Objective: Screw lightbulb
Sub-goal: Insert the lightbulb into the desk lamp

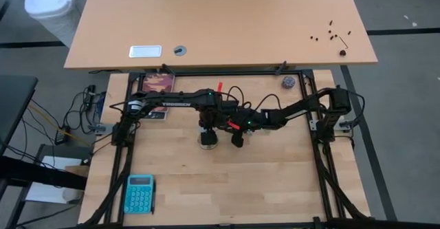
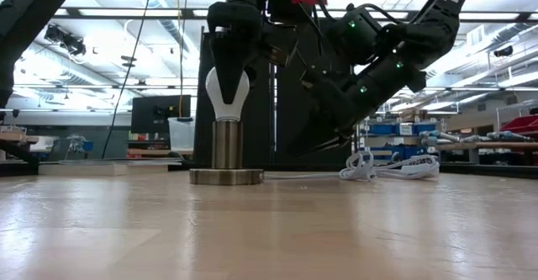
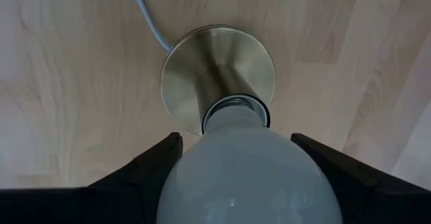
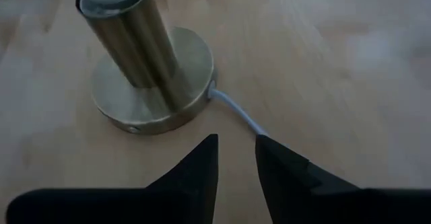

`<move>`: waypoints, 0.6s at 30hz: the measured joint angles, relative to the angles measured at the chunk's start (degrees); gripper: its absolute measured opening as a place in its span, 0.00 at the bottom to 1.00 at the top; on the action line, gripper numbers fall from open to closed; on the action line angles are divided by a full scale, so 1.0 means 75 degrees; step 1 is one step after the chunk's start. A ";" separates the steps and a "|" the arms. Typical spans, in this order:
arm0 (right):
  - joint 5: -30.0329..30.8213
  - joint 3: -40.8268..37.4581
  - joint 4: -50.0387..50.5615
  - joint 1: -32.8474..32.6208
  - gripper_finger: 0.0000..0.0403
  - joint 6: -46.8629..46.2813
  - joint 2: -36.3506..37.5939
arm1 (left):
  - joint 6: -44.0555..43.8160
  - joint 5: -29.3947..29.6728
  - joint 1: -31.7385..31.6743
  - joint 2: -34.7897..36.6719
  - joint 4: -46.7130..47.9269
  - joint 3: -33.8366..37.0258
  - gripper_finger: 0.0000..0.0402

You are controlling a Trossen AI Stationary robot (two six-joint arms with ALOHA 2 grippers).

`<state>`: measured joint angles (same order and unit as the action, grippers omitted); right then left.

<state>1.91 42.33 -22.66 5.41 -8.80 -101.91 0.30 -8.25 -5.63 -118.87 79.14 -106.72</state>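
Wooden table (image 1: 275,181), mid-area: brass socket stand (image 2: 225,155), upright tube on a round foot, white cord (image 4: 236,113) trailing off its base. The lightbulb (image 2: 228,95) sits base-down in the tube's mouth, glass up. Left gripper (image 2: 228,85) comes from straight above, fingers pinching the glass on both flanks. Right gripper (image 4: 236,158) hovers low beside the foot, fingers parted by a narrow gap, holding nothing. Bulb likely light, smooth, slippery, fragile: grip at widest glass, gentle squeeze while turning.

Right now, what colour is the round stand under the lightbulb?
Shiny brass-gold metal. The stand shows best in the right wrist view, below the white lightbulb.
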 joint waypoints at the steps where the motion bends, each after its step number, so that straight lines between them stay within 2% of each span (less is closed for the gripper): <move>1: 0.0003 0.0000 -0.0011 -0.0003 0.27 0.0372 0.0000 | 0.0012 -0.0002 0.0003 0.0000 -0.0014 0.0000 0.66; 4: 0.0016 0.0000 -0.0014 -0.0011 0.27 0.0820 0.0000 | 0.0041 -0.0027 0.0006 0.0000 -0.0016 0.0000 0.66; 7: -0.0030 0.0000 -0.0074 0.0067 0.26 0.0294 -0.0054 | 0.0076 -0.0041 0.0006 0.0000 -0.0016 0.0000 0.66; 11: -0.0599 0.0000 -0.0507 0.0111 0.22 0.0009 -0.0163 | 0.0470 -0.0052 0.0009 0.0000 -0.0077 0.0000 0.66; 14: -0.0406 0.0000 -0.0774 -0.0149 0.21 0.0355 -0.0163 | 0.0886 -0.0055 0.0020 0.0000 -0.0125 0.0000 0.66; 18: -0.0198 0.0000 -0.1103 -0.0259 0.22 0.0190 -0.0195 | 0.1272 -0.0058 0.0020 0.0000 -0.0182 0.0000 0.66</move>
<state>0.42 42.33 -30.93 3.46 -7.38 -103.37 9.83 -8.69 -5.48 -118.87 77.78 -106.72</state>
